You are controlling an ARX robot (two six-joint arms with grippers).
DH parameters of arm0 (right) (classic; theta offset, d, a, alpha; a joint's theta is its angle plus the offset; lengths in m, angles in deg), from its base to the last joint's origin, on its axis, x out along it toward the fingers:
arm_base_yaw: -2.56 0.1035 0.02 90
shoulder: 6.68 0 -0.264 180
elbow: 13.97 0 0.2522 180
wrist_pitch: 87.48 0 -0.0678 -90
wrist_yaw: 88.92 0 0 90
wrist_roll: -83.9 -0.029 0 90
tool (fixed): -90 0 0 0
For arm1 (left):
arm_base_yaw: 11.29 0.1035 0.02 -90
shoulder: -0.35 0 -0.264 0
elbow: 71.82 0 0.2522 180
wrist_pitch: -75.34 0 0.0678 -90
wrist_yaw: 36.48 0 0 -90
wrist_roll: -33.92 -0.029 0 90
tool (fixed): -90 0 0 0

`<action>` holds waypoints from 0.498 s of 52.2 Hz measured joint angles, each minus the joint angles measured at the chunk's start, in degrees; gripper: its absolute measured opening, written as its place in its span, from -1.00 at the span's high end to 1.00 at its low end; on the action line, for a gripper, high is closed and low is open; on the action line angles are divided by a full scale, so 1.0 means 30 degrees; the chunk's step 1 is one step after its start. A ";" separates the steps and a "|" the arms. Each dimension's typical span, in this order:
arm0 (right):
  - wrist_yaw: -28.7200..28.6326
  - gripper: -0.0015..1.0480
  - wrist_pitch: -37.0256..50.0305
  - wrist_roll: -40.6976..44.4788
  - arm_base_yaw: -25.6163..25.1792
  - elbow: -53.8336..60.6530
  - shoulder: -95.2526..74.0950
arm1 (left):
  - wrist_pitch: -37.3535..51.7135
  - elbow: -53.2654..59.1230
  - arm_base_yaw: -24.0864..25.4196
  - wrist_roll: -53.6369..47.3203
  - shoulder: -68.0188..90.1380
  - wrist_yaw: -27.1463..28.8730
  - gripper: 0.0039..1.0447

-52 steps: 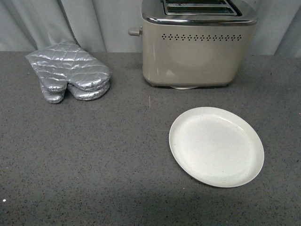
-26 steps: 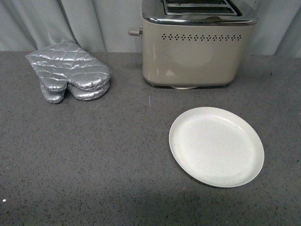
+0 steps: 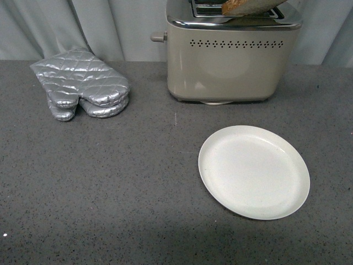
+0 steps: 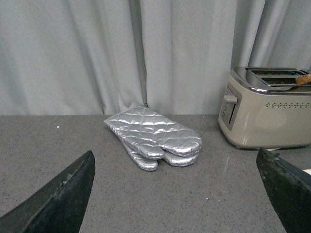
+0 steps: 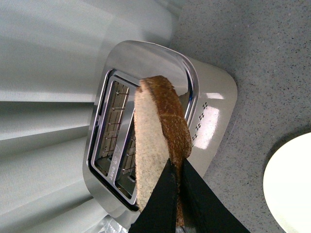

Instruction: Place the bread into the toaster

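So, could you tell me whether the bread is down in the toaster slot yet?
Out: the bread hangs above the toaster, pinched by the right claw.

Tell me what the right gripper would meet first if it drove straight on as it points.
The toaster: the bread pinched in the right gripper leads, over the slots, and would likely reach them first; depth is unclear.

— How many things do you see on the desk (image 3: 110, 187)?
— I count one toaster (image 3: 231, 72) with two slots (image 5: 114, 126), one plate (image 3: 253, 172) and two silver oven mitts (image 3: 80, 88).
— And bread (image 5: 155, 141)?
— One slice only. One desk too, if you count that.
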 joint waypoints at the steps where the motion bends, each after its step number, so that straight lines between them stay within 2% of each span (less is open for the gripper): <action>1: 0.0000 0.99 0.0015 0.0000 -0.0007 0.0000 -0.0015 | 0.0000 0.0000 0.0000 0.0000 0.0000 0.0000 -0.88; 11: -0.0022 0.99 0.0066 0.0007 -0.0073 -0.0022 -0.0146 | 0.0000 0.0000 0.0000 0.0000 0.0000 0.0000 -0.88; 26: 0.0189 0.99 -0.0051 0.0627 -0.0073 -0.1967 -0.1851 | 0.0000 0.0000 0.0000 -0.0007 0.0000 0.0000 -0.88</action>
